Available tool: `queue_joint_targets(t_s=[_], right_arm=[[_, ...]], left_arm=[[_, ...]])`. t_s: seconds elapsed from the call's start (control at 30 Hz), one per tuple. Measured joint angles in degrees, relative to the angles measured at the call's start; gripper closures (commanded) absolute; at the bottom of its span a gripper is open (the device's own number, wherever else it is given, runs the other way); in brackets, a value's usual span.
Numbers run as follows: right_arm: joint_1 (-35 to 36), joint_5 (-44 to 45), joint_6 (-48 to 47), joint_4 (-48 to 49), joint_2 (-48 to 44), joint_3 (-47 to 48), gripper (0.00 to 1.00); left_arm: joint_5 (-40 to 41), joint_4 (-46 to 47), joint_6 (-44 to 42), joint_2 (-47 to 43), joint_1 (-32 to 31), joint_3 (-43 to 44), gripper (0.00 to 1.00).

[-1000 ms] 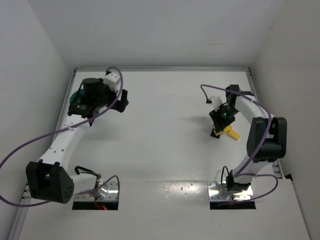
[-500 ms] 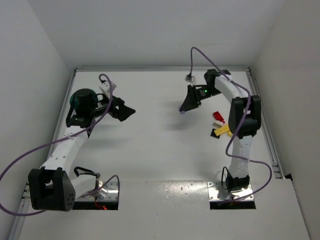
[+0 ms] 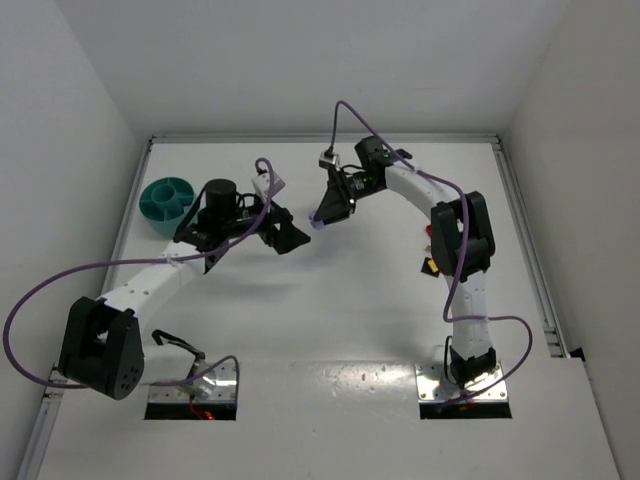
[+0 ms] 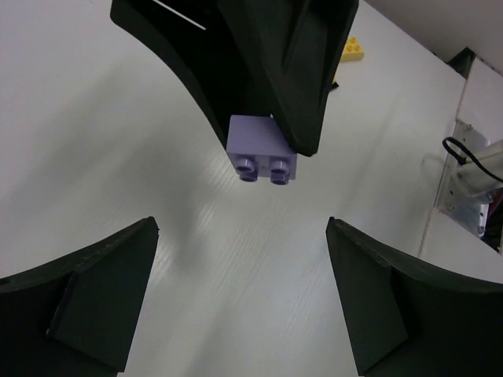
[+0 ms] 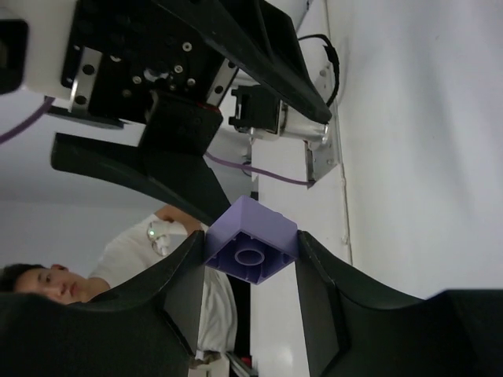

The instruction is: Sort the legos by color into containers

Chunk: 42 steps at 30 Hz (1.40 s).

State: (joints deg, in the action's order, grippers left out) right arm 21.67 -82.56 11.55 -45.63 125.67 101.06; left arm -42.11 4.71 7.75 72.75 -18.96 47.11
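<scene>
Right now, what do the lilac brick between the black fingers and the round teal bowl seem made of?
The lilac four-stud brick looks like hard moulded plastic: crisp edges, studs, faint sheen. The round teal divided bowl is probably plastic too, evenly coloured, but too distant to be sure.

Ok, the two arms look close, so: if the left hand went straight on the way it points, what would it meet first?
Most likely the purple brick held in the right hand: it sits dead ahead, between the left hand's open fingers. How far off is unclear.
</scene>
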Motion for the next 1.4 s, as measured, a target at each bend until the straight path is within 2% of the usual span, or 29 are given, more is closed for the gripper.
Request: queue_joint_targets(t_s=[0.23, 0.4, 0.83, 1.07, 1.3, 1.4], right_arm=[[0.3, -0.8, 11.9, 11.7, 0.0, -1.4, 0.66], [1.4, -1.1, 16.4, 16.3, 0.0, -3.8, 0.66], [3.1, -1.5, 19.5, 20.4, -2.0, -6.5, 0.66], [3.8, -1.6, 19.6, 22.0, -3.9, -8.5, 0.66], [4.2, -1.6, 19.8, 22.9, -3.9, -9.0, 0.66], [4.1, -1.5, 20.0, 23.1, -3.9, -9.0, 0.66]], left_arm=[[2.5, -1.9, -3.1, 0.0, -1.6, 0.4, 0.06], [3.2, -2.6, -4.6, 0.0, -3.1, 2.0, 0.06], [5.0, -3.1, -7.1, 1.6, -4.7, 3.3, 0.06], [5.4, -3.9, -7.3, 2.2, -4.7, 3.9, 0.12], [5.0, -4.6, -7.3, 2.5, -5.3, 6.3, 0.23], [4.6, -4.9, -7.4, 2.7, -5.9, 7.1, 0.32]])
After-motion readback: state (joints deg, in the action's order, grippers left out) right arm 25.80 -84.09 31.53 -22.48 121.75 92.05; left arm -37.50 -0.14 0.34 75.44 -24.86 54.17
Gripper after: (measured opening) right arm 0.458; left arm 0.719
